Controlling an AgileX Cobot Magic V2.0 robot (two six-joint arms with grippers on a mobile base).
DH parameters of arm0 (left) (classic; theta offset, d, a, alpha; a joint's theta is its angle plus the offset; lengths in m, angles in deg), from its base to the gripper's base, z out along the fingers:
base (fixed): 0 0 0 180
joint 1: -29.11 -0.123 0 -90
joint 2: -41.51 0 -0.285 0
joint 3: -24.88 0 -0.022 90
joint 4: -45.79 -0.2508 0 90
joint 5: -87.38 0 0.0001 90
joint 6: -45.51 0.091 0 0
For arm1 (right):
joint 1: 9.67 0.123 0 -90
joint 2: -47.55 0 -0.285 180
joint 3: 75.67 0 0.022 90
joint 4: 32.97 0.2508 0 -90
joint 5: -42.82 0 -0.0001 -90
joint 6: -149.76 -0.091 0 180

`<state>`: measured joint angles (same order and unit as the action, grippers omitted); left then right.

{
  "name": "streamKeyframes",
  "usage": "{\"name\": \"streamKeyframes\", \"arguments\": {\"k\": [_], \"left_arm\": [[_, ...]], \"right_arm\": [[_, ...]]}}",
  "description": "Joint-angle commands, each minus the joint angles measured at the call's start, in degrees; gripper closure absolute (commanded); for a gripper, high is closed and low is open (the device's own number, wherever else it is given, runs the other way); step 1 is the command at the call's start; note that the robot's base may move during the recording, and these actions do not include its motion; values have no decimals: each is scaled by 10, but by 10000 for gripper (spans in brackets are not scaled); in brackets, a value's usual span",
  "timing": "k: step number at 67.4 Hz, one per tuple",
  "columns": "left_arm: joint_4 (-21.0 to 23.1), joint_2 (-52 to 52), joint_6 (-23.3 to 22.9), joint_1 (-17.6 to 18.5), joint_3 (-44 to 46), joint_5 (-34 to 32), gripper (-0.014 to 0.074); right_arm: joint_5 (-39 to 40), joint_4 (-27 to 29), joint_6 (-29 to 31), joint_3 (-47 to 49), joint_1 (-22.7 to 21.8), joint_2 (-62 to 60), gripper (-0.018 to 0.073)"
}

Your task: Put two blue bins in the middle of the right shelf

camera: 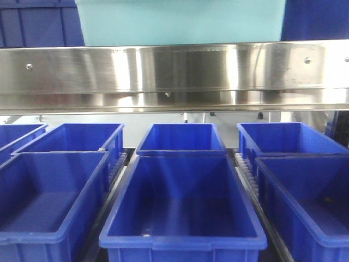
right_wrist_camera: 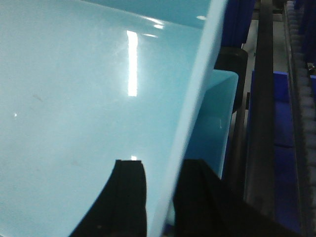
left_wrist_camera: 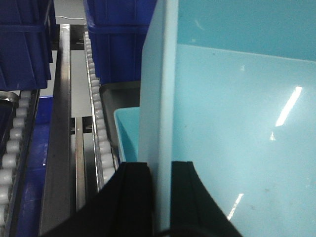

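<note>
The pale blue bin (camera: 180, 22) seems light, stiff but slippery; the left gripper (left_wrist_camera: 158, 168) and right gripper (right_wrist_camera: 165, 168) each clamp one of its side walls.

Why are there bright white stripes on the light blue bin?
Probably lights reflecting. Left wrist view: slanted white streaks on the pale blue bin, on its glossy inside wall. Right wrist view: one tall streak on the same glossy plastic. Front view: the steel shelf rail shines in washed-out bands, and the picture looks slightly soft.
</note>
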<state>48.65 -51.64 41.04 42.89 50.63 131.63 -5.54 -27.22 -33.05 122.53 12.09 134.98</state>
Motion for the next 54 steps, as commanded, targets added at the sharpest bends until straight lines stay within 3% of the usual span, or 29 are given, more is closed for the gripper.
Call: {"name": "streamKeyframes", "arguments": {"k": [1,54], "left_arm": [[5,3,-6,1,7,-38,708],[5,3,-6,1,7,-38,708]], "right_arm": [[13,5,23,6,1,-9,712],[13,5,23,6,1,-9,712]]}}
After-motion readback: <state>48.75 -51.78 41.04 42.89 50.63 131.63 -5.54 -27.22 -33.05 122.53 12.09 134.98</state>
